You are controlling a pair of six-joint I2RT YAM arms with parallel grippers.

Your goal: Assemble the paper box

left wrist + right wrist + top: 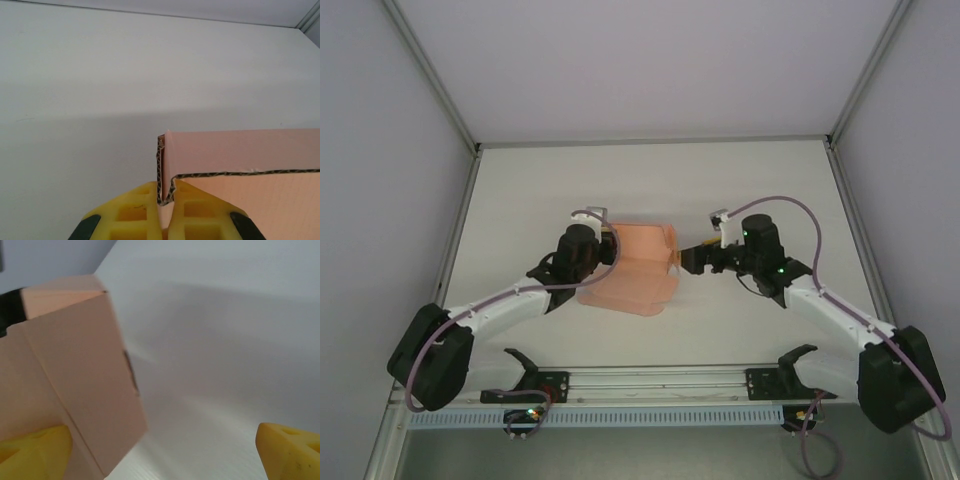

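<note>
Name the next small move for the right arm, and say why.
Probably ease the right pincer onto the near side panel of the box and close. The left pincer is shut on a box edge, steadying it; the right one stands open, the panel beside one finger, ungripped.

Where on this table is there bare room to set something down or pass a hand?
Free: the far half of the white table, between the salmon-pink card box and the back wall; also the near strip between the two arms. Crowded: the middle, where the left gripper pinches the box and the open right gripper sits at its right edge.
</note>
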